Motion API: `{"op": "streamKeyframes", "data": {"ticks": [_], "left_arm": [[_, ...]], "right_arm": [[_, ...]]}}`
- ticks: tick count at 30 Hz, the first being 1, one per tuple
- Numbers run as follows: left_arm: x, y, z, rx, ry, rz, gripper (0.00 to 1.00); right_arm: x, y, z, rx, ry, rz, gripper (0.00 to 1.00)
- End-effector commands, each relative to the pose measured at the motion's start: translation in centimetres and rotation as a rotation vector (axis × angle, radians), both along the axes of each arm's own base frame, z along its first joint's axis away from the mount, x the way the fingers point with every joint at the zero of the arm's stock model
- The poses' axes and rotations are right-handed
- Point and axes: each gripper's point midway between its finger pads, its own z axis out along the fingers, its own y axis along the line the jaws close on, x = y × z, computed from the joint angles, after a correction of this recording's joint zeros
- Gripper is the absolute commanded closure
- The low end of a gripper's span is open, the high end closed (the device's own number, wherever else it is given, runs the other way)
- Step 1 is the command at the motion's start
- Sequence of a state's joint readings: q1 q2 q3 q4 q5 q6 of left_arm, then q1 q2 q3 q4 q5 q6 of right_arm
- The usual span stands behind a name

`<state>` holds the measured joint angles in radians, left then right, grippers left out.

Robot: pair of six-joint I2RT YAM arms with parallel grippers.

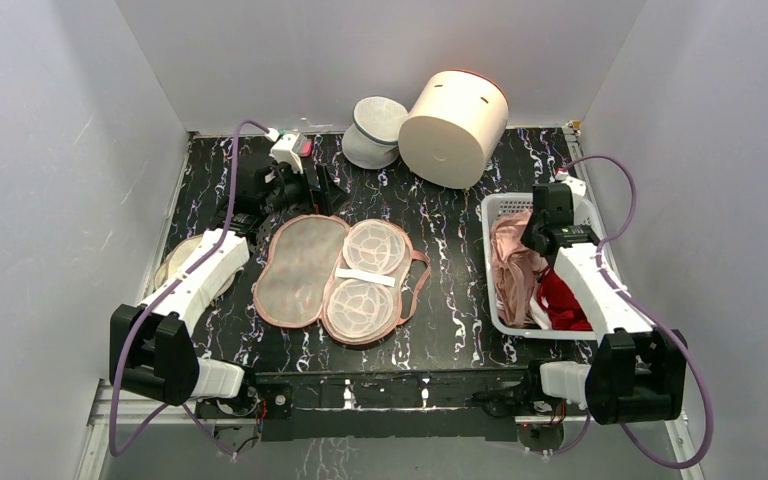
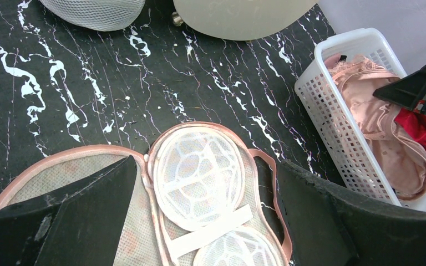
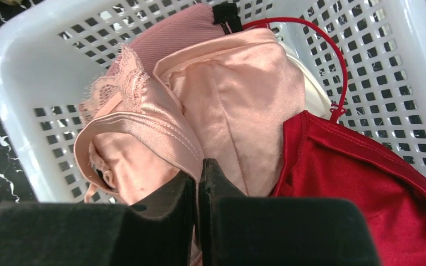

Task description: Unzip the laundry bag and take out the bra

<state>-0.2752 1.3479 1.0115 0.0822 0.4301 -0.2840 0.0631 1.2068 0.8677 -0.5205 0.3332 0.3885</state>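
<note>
Top external: black white-veined tabletop, grey walls (left claw agape, right claw closed)

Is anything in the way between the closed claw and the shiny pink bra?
Nothing visible. The right gripper hangs shut right over the bra in the white basket; the red garment lies beside it, not between.

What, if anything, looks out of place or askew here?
The cream cylinder at the back lies tipped on its side, beside a white mesh pouch. Otherwise nothing odd: the laundry bag lies opened flat, and the bra sits crumpled in the white basket.
</note>
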Motion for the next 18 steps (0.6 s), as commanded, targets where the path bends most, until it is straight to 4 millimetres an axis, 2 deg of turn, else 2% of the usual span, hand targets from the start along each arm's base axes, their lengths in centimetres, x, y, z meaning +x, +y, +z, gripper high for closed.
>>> {"op": "streamKeyframes", "data": {"ticks": [1, 4, 7, 11, 15, 18], "left_arm": [[-0.1, -0.2, 1.9, -0.025, -0.056, -0.018, 0.02], [-0.2, -0.2, 1.9, -0.025, -0.054, -0.017, 0.02], [-0.1, -0.2, 2.0, -0.023, -0.058, -0.015, 0.02], [-0.2, -0.2, 2.0, -0.024, -0.057, -0.016, 0.02], [-0.2, -0.3, 2.0, -0.028, -0.055, -0.020, 0.02], [-0.2, -0.3, 1.9, -0.031, -0.051, -0.021, 0.02]], "right_arm": [[1.6, -0.5, 1.0, 0.031, -0.037, 0.009, 0.88], [1.3, -2.0, 0.5, -0.018, 0.007, -0.056, 0.74], [0.8, -3.2, 1.1, -0.064, 0.037, -0.114, 0.62], [0.5, -3.3, 4.0, -0.061, -0.036, -0.128, 0.49], [0.2, -2.1, 7.4, -0.017, -0.121, -0.061, 0.38], [-0.2, 0.8, 8.8, 0.088, -0.151, 0.082, 0.33]]}}
